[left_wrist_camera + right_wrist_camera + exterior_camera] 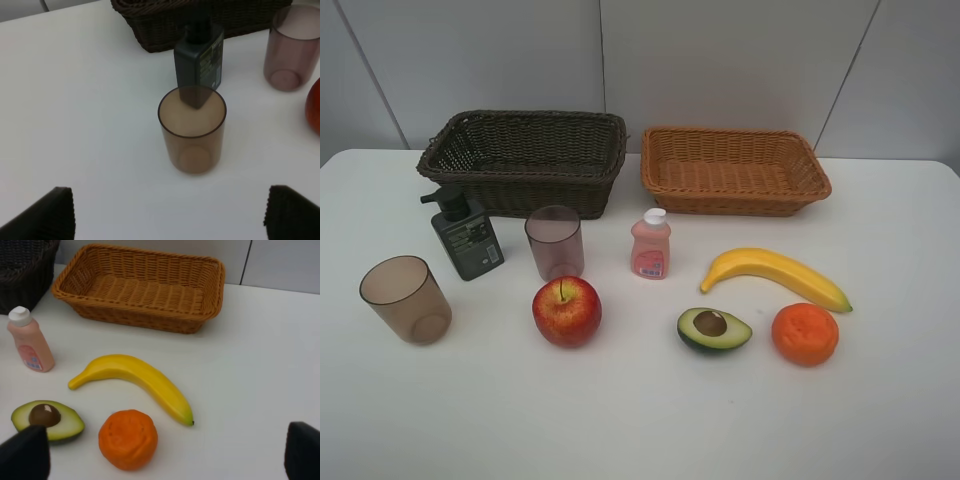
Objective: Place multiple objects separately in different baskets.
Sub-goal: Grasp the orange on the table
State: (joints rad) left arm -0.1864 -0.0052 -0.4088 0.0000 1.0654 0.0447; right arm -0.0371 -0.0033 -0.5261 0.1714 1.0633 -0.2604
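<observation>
8 objects [566, 310] on table [640, 430], outside 2 baskets [520, 190].

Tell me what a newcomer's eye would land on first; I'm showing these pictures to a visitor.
Probably the two wicker baskets at the back of the white table: the dark brown basket on the left, the orange-tan basket on the right. Then the bright fruit in front: the red apple near the middle, with the banana, orange and halved avocado grouped to its right.

The white table [880, 400] is laden with a dark basket [520, 190], tan basket [735, 200], cups [405, 298] [555, 242], pump bottle [467, 240], pink bottle [651, 246], apple [566, 311], banana [775, 274], avocado [714, 329] and orange [805, 334].
</observation>
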